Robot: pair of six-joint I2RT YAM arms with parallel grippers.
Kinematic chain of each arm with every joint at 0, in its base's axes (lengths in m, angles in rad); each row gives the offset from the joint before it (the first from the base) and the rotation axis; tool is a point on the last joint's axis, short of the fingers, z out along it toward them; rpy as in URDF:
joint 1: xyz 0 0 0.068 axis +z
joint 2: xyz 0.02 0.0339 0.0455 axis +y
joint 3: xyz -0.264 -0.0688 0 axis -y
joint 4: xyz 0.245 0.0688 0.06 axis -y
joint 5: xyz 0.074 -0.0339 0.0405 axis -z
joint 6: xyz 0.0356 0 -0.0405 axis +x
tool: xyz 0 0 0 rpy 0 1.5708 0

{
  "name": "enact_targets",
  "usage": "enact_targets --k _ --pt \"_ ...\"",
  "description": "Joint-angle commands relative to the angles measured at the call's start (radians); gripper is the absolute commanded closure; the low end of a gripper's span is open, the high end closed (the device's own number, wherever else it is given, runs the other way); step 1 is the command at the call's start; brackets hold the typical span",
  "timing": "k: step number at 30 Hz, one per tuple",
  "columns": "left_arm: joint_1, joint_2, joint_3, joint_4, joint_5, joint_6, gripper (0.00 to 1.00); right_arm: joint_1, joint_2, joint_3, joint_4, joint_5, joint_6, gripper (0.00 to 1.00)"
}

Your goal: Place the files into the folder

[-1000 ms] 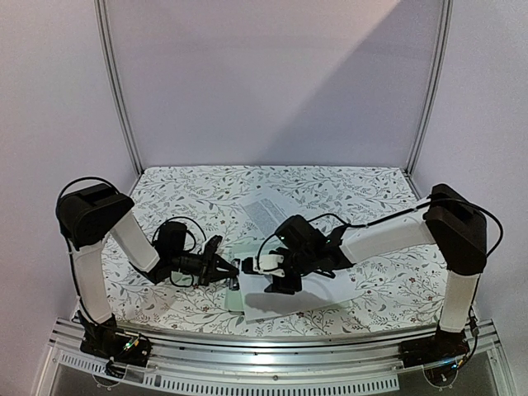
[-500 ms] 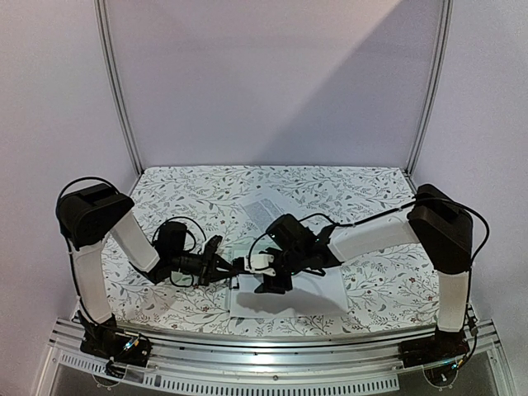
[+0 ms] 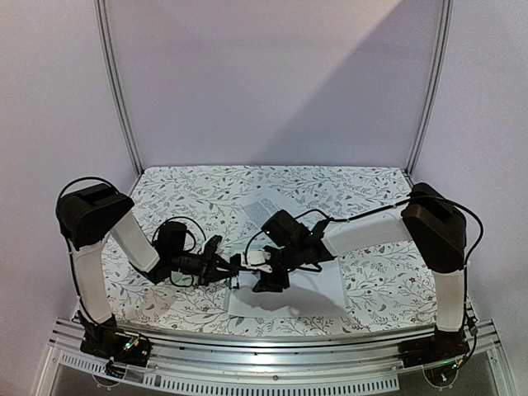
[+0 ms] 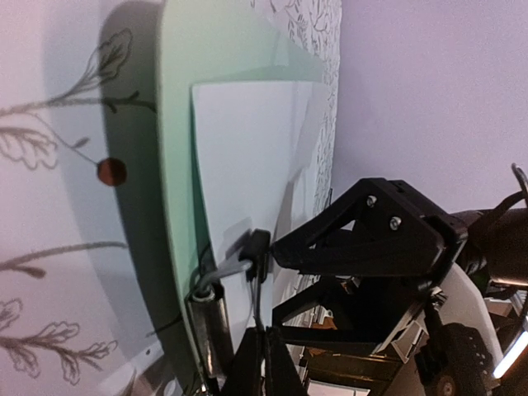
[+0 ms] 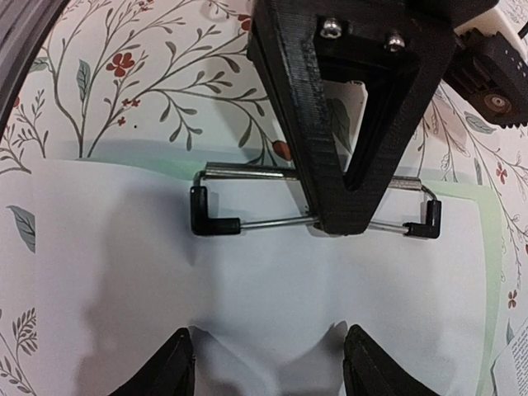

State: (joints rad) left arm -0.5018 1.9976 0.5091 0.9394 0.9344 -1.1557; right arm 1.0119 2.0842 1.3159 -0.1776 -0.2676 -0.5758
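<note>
left gripper (image 4: 262, 351): clenched on the clip (image 5: 202, 216), probably propping it up for the sheet (image 5: 124, 272)
right gripper (image 5: 268, 367): jaws spread, pads flat on sheet to slide it into folder (image 4: 175, 115)

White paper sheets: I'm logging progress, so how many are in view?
2. One blank white paper sheet lies on the pale green board, near centre; one printed sheet lies behind the right arm. Others may hide underneath.

Cannot see most of the folder (image 5: 492, 272) in the right wrist view, covered by the files (image 5: 247, 280), nor mid-frame the middle of the clip (image 5: 216, 216), behind the left gripper (image 5: 342, 219).
</note>
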Motion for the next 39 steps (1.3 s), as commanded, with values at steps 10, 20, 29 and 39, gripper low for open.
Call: enact_targets --k 10,20,29,39 --pt "0.004 0.039 -0.016 -0.053 0.011 -0.006 1.0 -0.015 0.091 -0.016 -0.239 0.048 -0.033 0.39" --pt "0.011 0.037 -0.017 -0.059 0.008 -0.006 1.0 -0.032 0.138 0.011 -0.34 0.001 0.013 0.4" --pt "0.011 0.038 -0.018 -0.059 0.006 -0.007 1.0 -0.071 0.169 0.039 -0.395 -0.007 0.081 0.41" --pt "0.011 0.03 -0.021 -0.065 0.007 -0.005 1.0 -0.088 0.171 0.04 -0.42 0.045 0.073 0.43"
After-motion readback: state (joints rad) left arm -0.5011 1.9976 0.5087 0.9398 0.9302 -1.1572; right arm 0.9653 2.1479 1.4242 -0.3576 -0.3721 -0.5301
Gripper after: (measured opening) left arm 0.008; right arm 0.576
